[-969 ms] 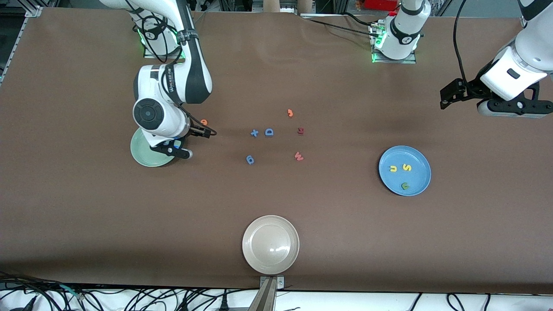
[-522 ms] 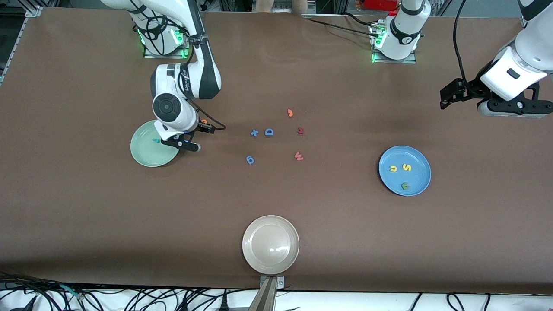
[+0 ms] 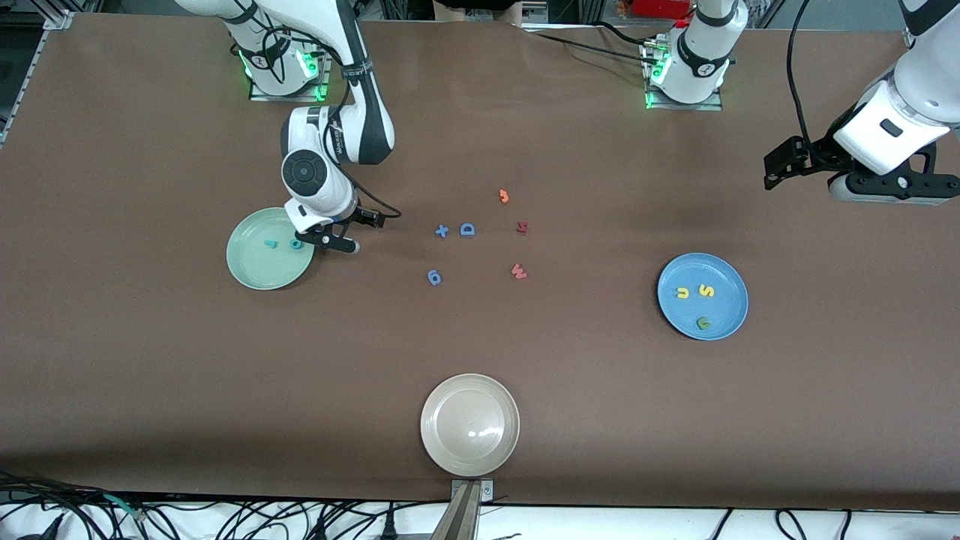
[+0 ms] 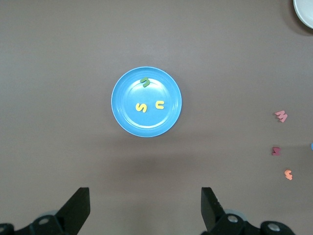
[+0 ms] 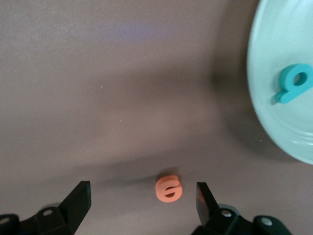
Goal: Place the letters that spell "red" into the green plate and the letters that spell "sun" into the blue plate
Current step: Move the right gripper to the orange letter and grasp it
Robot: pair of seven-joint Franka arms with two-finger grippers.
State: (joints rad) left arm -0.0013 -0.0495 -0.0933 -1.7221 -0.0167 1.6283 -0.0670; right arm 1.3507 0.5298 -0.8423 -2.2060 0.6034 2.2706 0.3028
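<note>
The right claw is hanging just beside the green plate, its fingers spread apart and holding nothing, over the orange "e" lying on the table. The teal "r" and "d" are lying in that plate. The yellow "s", yellow "u" and green "n" are sitting in the blue plate. The left claw is waiting, fingers apart and empty, high above the table.

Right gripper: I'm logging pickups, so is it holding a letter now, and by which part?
Nothing is held. The right gripper hangs open over the orange "e", which lies on the table beside the green plate, between the jaws and untouched.
</note>
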